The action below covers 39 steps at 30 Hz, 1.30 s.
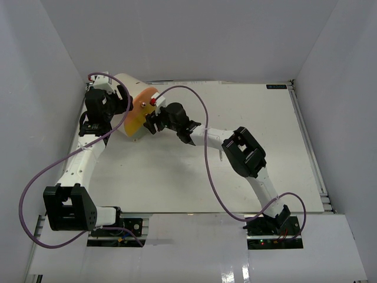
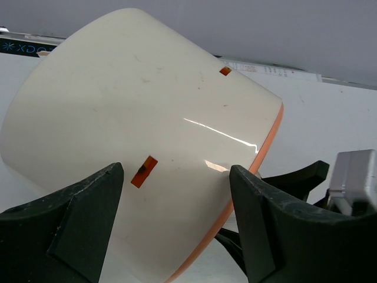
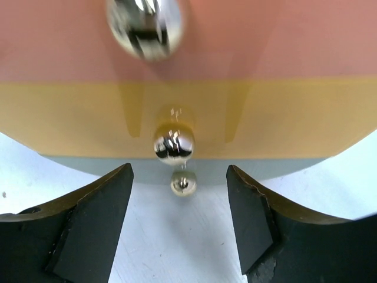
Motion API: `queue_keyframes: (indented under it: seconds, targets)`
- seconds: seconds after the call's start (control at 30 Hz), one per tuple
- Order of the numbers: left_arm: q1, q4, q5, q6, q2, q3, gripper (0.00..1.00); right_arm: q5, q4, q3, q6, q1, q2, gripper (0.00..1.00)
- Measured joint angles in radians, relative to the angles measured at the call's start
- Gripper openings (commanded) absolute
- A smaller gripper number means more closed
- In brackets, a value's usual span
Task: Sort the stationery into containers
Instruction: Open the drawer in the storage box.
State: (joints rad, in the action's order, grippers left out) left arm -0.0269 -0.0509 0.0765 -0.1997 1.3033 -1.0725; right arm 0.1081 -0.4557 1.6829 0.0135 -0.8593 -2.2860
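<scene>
From above, the organizer (image 1: 136,106) lies on its side at the ten o'clock corner of the white table (image 1: 256,130), with its banded round face turned toward four o'clock. The left gripper (image 1: 122,100) sits at the drum's nine o'clock side. The right gripper (image 1: 152,121) is right up at the face from four o'clock, and a purple cable (image 1: 200,112) loops over that arm.

At the left wrist, the organizer's cream wall (image 2: 147,100) fills the view. The left gripper (image 2: 175,177) is spread wide with the wall running between its fingers (image 2: 88,218). I cannot tell whether the pads touch it. Two small orange tape patches (image 2: 144,171) sit on the cream wall.

At the right wrist, the pink band (image 3: 265,41) lies at twelve o'clock and the yellow band (image 3: 294,118) under it. The right gripper (image 3: 179,171) is spread apart, pinching nothing. The yellow band's silver knob (image 3: 174,143) stands just ahead of the gap between its fingers (image 3: 259,218), and a second, blurred knob (image 3: 144,26) sits on the pink band.
</scene>
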Motion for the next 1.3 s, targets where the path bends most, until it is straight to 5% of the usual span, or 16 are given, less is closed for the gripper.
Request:
queue_keyframes:
  seconds: [1.3]
  targets:
    - [0.005,0.000,0.020,0.000,0.000,0.000,0.81,0.006,0.046,0.091,-0.024,0.002,-0.023,0.52]
